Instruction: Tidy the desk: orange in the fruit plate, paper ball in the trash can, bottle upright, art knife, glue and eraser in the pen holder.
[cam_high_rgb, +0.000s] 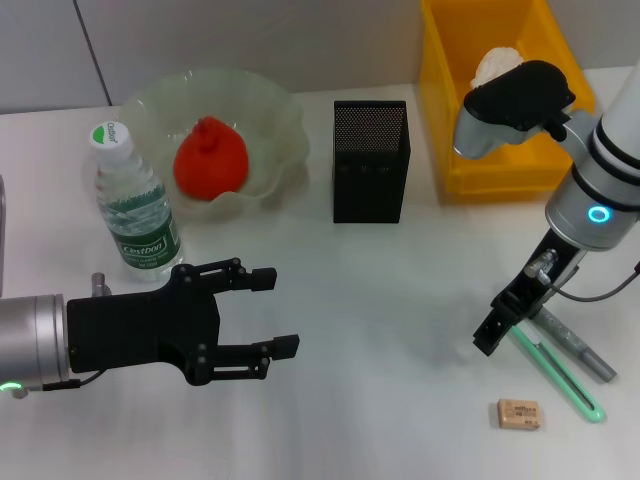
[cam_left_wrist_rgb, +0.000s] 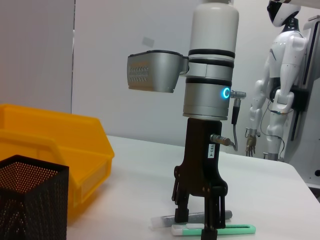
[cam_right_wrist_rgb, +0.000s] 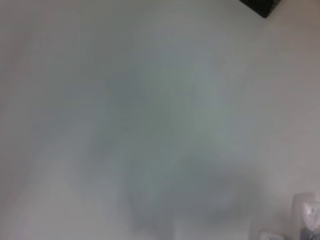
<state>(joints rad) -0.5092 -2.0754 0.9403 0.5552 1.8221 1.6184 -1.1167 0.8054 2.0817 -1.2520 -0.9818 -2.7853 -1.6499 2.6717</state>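
The orange (cam_high_rgb: 210, 160) lies in the pale-green fruit plate (cam_high_rgb: 285, 120). To its left the bottle (cam_high_rgb: 130, 200) stands upright. The paper ball (cam_high_rgb: 497, 65) rests inside the yellow trash can (cam_high_rgb: 450, 120). The black mesh pen holder (cam_high_rgb: 370, 160) stands mid-table. At the front right lie the green art knife (cam_high_rgb: 560, 378), a grey glue stick (cam_high_rgb: 580, 352) and the tan eraser (cam_high_rgb: 519, 414). My right gripper (cam_high_rgb: 492, 335) points down at the far ends of the art knife (cam_left_wrist_rgb: 230, 229) and glue (cam_left_wrist_rgb: 162, 221), fingers apart, holding nothing. My left gripper (cam_high_rgb: 278, 312) hovers open at the front left.
The tabletop continues below the eraser. The trash can (cam_left_wrist_rgb: 50, 140) and pen holder (cam_left_wrist_rgb: 30, 200) stand behind the right arm's working spot. A white humanoid figure (cam_left_wrist_rgb: 280, 80) stands off the table in the background.
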